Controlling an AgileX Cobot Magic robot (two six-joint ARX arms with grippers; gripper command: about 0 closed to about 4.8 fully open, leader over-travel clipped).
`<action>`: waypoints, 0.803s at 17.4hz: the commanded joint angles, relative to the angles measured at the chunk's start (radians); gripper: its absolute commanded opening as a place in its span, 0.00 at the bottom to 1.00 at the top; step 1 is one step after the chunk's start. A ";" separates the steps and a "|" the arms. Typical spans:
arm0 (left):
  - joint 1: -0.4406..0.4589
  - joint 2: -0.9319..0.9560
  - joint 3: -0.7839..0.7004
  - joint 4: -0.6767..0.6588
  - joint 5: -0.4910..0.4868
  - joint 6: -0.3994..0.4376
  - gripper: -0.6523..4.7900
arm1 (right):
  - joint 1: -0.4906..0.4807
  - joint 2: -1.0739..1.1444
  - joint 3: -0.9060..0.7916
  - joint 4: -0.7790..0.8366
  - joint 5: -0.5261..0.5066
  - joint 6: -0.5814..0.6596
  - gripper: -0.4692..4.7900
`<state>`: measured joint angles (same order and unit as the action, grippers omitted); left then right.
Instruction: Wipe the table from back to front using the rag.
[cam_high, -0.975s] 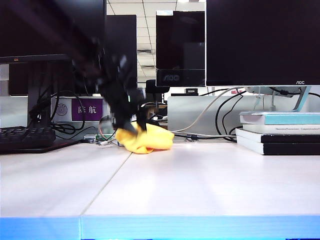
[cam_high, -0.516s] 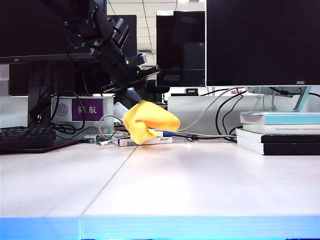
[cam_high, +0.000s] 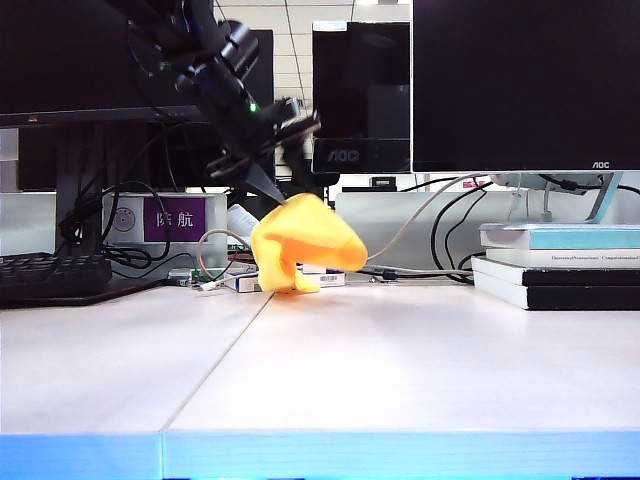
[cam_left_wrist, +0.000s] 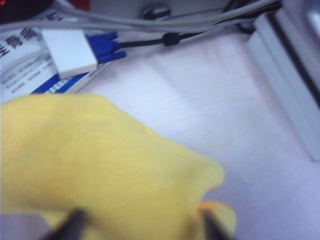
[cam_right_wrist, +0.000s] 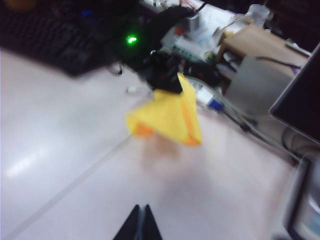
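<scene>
The yellow rag (cam_high: 300, 245) hangs bunched at the back of the table (cam_high: 400, 370), its lower tip touching or just above the top. My left gripper (cam_high: 295, 160) is right above it, angled down, one fingertip at the rag's peak. In the left wrist view its fingers (cam_left_wrist: 75, 222) stand wide apart with the rag (cam_left_wrist: 100, 165) lying across the gap, so it is open. The right wrist view shows the rag (cam_right_wrist: 167, 115) dangling under the left gripper (cam_right_wrist: 162, 75). My right gripper (cam_right_wrist: 142, 207) is shut and empty above bare table, nearer than the rag.
Monitors line the back. A black keyboard (cam_high: 50, 275) lies at the left and a stack of books (cam_high: 560, 265) at the right. Cables and a white connector box (cam_left_wrist: 70, 50) sit just behind the rag. The blue front edge (cam_high: 320, 455) bounds the table.
The left gripper lifted the rag off the back of the table and rose. Its fingers have now spread apart, and the rag sags lower toward the table.
</scene>
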<state>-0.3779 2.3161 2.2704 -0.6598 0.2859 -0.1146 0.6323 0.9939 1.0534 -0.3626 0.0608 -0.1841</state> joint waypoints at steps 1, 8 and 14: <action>-0.009 -0.023 0.005 -0.012 0.010 0.004 0.88 | -0.119 0.102 -0.005 0.169 -0.161 0.001 0.09; -0.035 -0.042 0.008 -0.020 0.011 0.006 0.11 | -0.208 0.381 -0.005 0.461 -0.333 0.064 0.09; -0.058 -0.124 0.008 -0.061 0.014 0.014 0.11 | -0.211 0.334 -0.004 0.497 -0.352 0.106 0.09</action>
<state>-0.4255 2.2185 2.2719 -0.7155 0.2932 -0.1070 0.4236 1.3510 1.0428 0.1081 -0.2848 -0.0834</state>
